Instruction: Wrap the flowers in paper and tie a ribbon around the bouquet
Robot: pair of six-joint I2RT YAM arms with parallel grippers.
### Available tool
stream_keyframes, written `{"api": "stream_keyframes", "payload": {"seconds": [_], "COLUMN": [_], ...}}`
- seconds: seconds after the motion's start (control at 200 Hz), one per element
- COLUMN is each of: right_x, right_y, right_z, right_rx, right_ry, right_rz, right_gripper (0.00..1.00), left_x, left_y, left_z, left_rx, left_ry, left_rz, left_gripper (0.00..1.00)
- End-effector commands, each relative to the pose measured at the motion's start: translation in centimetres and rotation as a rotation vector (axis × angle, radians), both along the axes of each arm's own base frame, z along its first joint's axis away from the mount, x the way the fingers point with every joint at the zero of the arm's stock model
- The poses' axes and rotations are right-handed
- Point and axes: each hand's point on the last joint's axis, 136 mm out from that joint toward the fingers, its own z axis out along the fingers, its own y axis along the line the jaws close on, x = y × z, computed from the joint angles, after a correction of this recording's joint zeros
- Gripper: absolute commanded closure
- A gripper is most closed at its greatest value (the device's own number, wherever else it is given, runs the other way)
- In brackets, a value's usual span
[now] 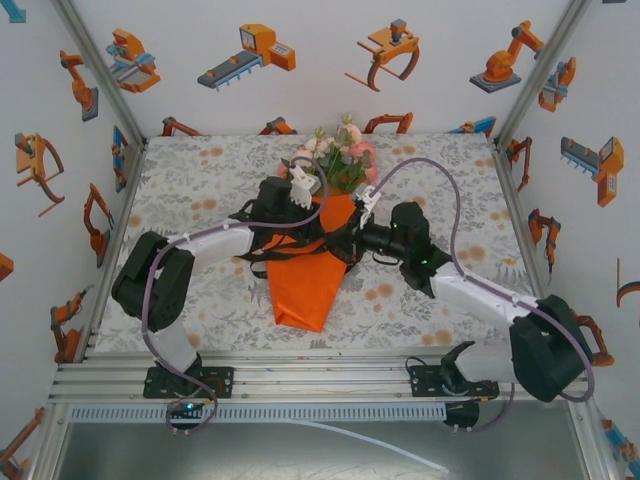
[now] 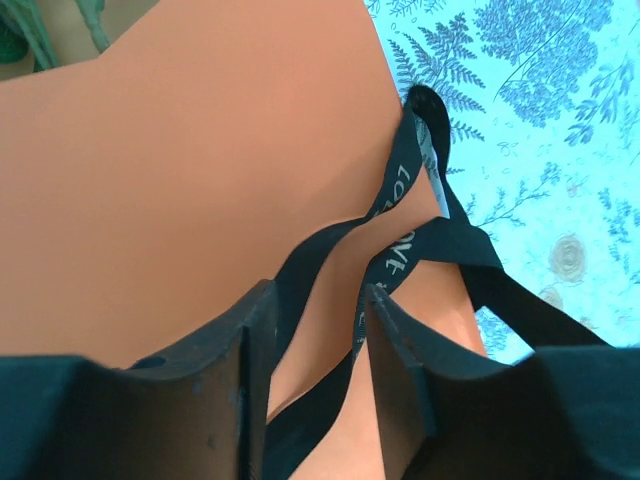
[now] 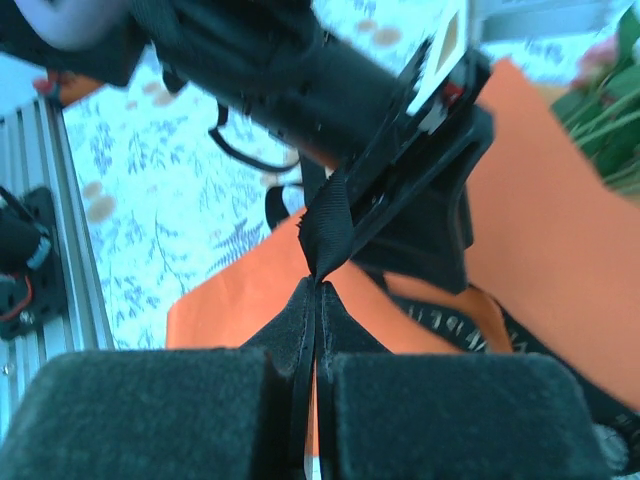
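The bouquet (image 1: pixel 305 275) lies in the middle of the table, an orange paper (image 2: pixel 180 180) cone with its point toward the arms. The pink and white flowers (image 1: pixel 340 155) spread out of its far rim. The black ribbon (image 1: pixel 310 247) crosses the cone's upper half in loose strands. My left gripper (image 1: pixel 300 193) hangs over the cone's top left. In the left wrist view my left gripper (image 2: pixel 315 330) is open, and the lettered ribbon (image 2: pixel 405 230) runs loosely between its fingers. My right gripper (image 3: pixel 318 288), at the cone's top right, is shut on a ribbon (image 3: pixel 328 235) strand.
A floral tablecloth (image 1: pixel 200 180) covers the table. White walls with orange robot prints close it in on three sides. An aluminium rail (image 1: pixel 320 380) carries both arm bases at the near edge. Mauve cables (image 1: pixel 440 190) arc above the right arm.
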Motion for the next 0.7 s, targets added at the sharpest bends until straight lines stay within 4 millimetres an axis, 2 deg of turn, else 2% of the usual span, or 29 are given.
{"api": "stream_keyframes", "payload": {"seconds": [0.0,0.035,0.09,0.225,0.31,0.37,0.446,0.531,0.616,0.696], "right_x": [0.2,0.1,0.1,0.1,0.1,0.2,0.3,0.4,0.3,0.2], "right_y": [-1.4,-1.8,-2.3,-2.9,-2.9,-2.8,-2.8,-2.7,-2.6,-2.7], "right_z": [2.4,2.6,2.7,2.3,2.0,1.8,1.7,1.5,1.4,1.4], "right_rx": [0.080,0.085,0.091,0.085,0.078,0.072,0.068,0.063,0.061,0.060], "right_ry": [-0.033,-0.036,-0.042,-0.037,-0.029,-0.024,-0.023,-0.020,-0.019,-0.020], "right_rz": [-0.081,-0.096,-0.120,-0.152,-0.153,-0.153,-0.153,-0.148,-0.143,-0.143], "right_gripper": [1.00,1.00,1.00,1.00,1.00,1.00,1.00,1.00,1.00,1.00], "left_x": [0.2,0.2,0.5,-0.1,-1.5,-2.5,-3.6,-4.1,-3.5,-1.8], "left_y": [2.3,3.7,7.0,17.2,21.4,24.1,26.6,28.7,30.0,30.8], "left_z": [4.0,4.1,4.2,2.2,0.7,-0.2,-1.4,-2.4,-3.3,-3.9], "left_rx": [-0.046,-0.031,-0.004,-0.019,-0.068,-0.084,-0.075,-0.009,0.047,0.060], "left_ry": [-0.022,-0.008,0.015,0.173,0.247,0.287,0.353,0.411,0.428,0.397], "left_rz": [0.135,0.208,0.374,0.823,0.993,1.125,1.263,1.361,1.408,1.412], "left_gripper": [0.54,0.54,0.56,0.64,0.64,0.58,0.56,0.54,0.54,0.53]}}
